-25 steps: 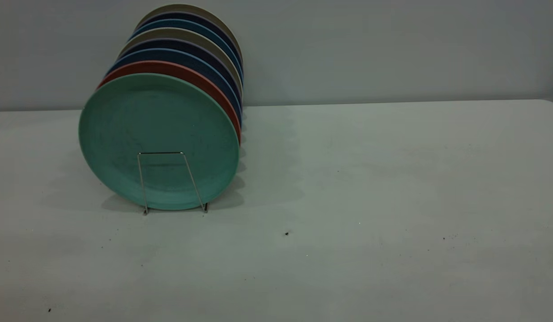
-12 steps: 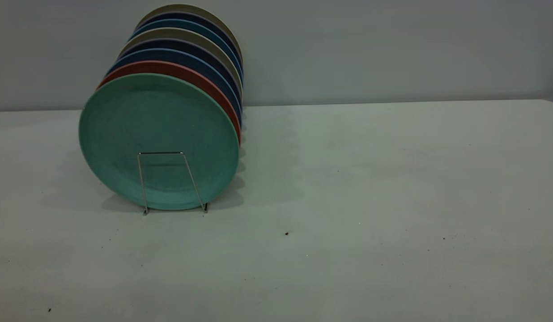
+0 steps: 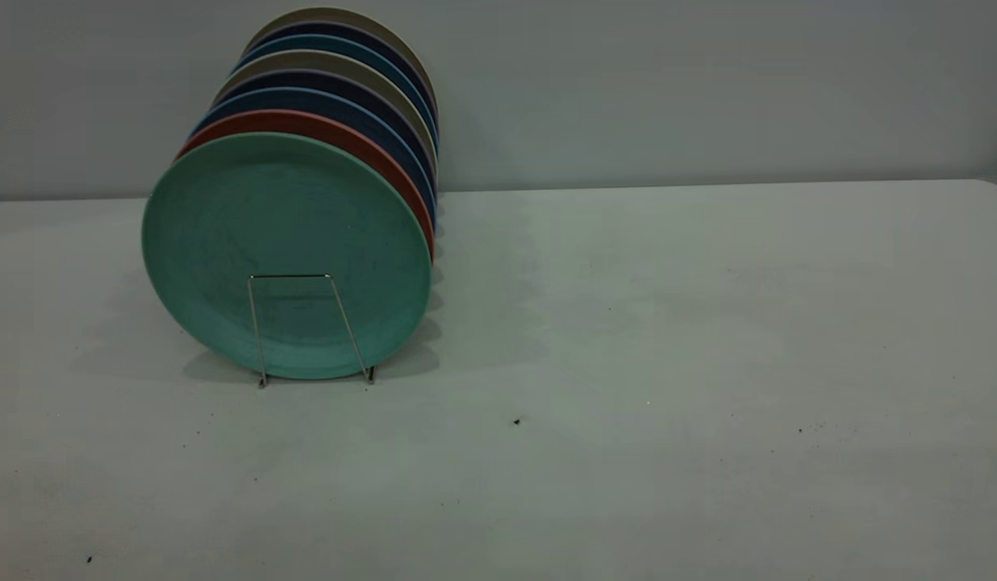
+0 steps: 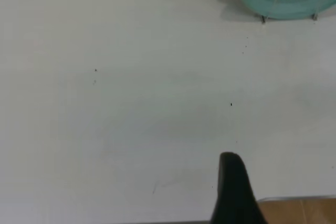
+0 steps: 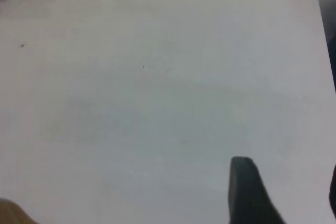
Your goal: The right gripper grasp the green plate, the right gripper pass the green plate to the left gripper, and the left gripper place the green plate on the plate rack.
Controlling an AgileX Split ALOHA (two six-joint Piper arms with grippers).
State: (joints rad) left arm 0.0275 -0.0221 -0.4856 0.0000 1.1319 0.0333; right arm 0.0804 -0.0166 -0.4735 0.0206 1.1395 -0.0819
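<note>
Green plate (image 3: 286, 242) standing frontmost in the plate rack (image 3: 309, 329).
Left gripper (image 4: 234, 192) and right gripper (image 5: 248, 192) are hovering over the table (image 3: 668, 323); jaws seemingly unreadable.

The green plate (image 3: 286, 242) stands upright in the plate rack (image 3: 311, 329) — frontmost (other plates (image 3: 337, 97) behind).

Green plate (image 3: 285, 242): round, matte teal-green, standing nearly upright on edge at the front of a row of plates, face outward. Plate rack (image 3: 305, 327): thin silver wire, its trapezoid loop crossing the plate's lower face, feet on the table.
</note>
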